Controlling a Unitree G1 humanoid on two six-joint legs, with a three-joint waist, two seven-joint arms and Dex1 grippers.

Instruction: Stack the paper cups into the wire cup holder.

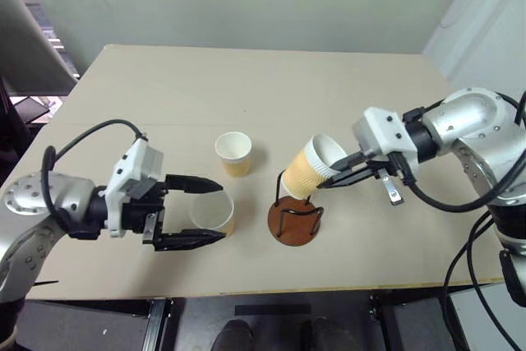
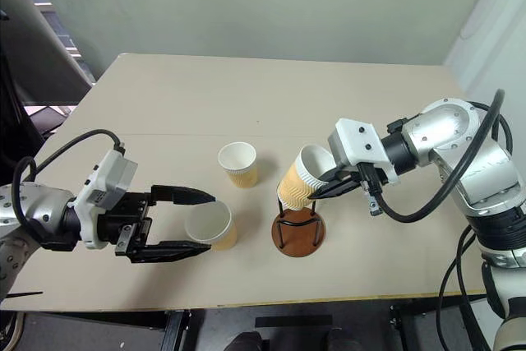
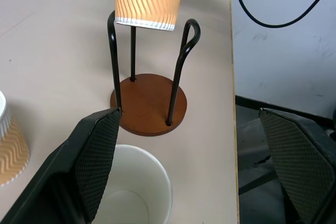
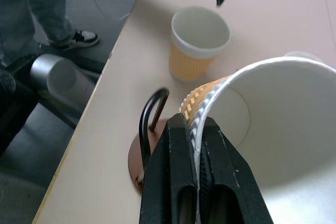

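We look down on a pale beige table (image 1: pixel 246 88) w/ two robot arms reaching in from either side. Near the table's front edge stands the wire cup holder (image 1: pixel 296 218), a thin black wire frame of arched loops on a round reddish-brown disc base. The right gripper (image 1: pixel 327 182) has its two black fingers pinched together on the rolled white rim of one tan ribbed paper cup (image 1: pixel 309 168). That cup is tilted, its bottom just above the holder's loops, mouth facing up and toward the right arm. Two more tan ribbed paper cups w/ white insides stand upright on the table, to the left of the holder. The far cup (image 1: pixel 233 153) sits a bit further back. The near cup (image 1: pixel 214 212) sits below the spread-apart fingers of the left gripper (image 1: pixel 201 213), which hold nothing. In the right wrist view, a person's legs and a shoe (image 4: pixel 79 38) appear on the floor beyond the table edge.
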